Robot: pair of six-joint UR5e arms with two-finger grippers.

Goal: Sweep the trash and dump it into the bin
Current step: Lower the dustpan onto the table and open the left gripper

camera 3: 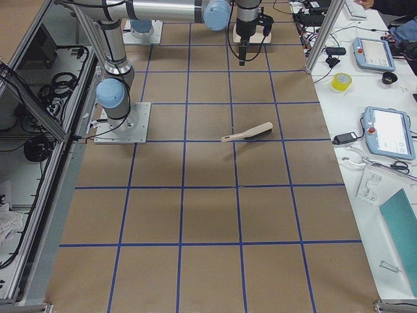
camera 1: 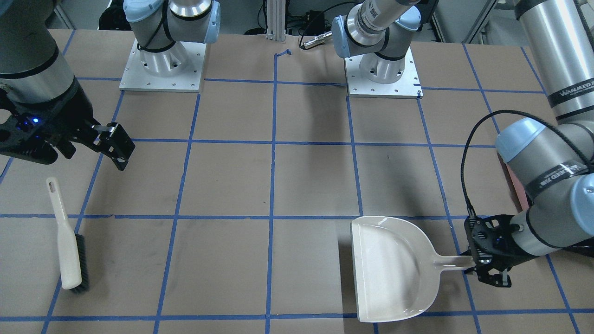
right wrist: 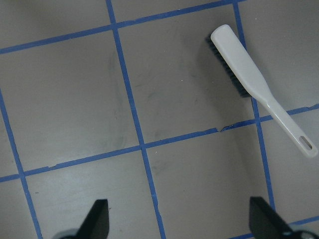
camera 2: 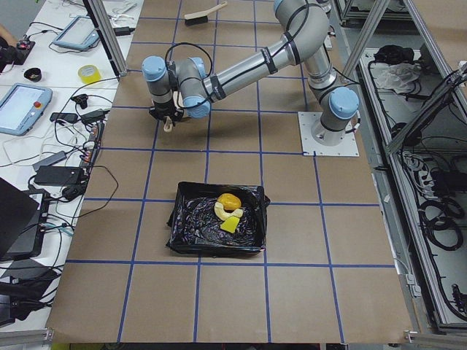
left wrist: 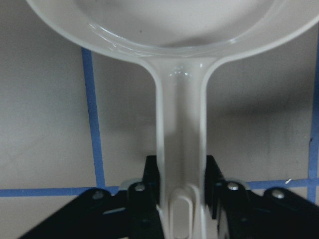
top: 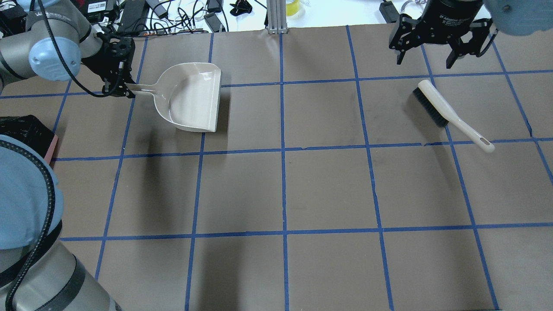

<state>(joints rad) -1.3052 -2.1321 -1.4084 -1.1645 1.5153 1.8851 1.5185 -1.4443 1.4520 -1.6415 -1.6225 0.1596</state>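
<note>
The trash lies inside the bin (camera 2: 191,230), a black-lined container: an orange lump (camera 2: 228,200), a pale curved piece (camera 2: 219,211) and a yellow-green wedge (camera 2: 232,224). A corner of the bin (top: 30,131) shows at the overhead view's left edge. My left gripper (camera 1: 482,269) (top: 125,88) (left wrist: 182,199) is shut on the handle of the cream dustpan (camera 1: 394,269) (top: 194,97) (left wrist: 174,30), which is held empty above the table. My right gripper (camera 1: 116,148) (top: 424,60) (right wrist: 179,219) is open and empty, above the table beyond the cream brush (camera 1: 69,250) (top: 445,110) (right wrist: 249,69).
The brown table is marked with a blue tape grid (top: 283,151). The two arm bases (camera 1: 162,69) (camera 1: 383,74) stand at the robot's side. Cables and devices (top: 173,13) lie past the far edge.
</note>
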